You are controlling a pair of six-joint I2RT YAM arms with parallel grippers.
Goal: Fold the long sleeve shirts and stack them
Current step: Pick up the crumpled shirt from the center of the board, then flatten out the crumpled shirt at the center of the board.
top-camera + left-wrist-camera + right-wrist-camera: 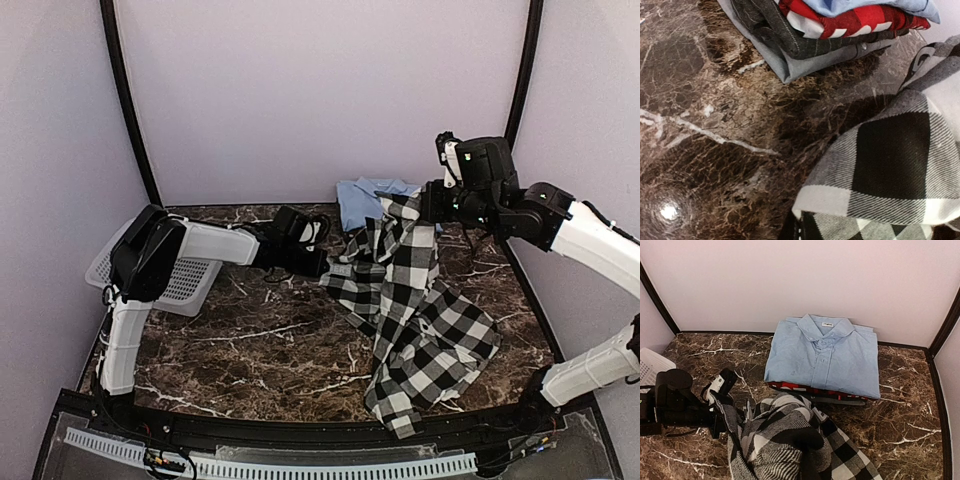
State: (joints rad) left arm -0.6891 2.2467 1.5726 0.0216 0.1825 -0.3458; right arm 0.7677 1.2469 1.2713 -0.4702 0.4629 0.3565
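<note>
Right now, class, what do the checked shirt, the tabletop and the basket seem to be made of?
The checked shirt: woven cloth, perhaps flannel, matte; twill lines show and it drapes softly. The tabletop: polished brown marble, or a print of it; white veins, glare spot. The basket: likely plastic; pale, regular holes.

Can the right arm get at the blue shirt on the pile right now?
Probably not yet: the right tool is shut on the checked shirt, so it isn't free, though the blue shirt lies uncovered.
</note>
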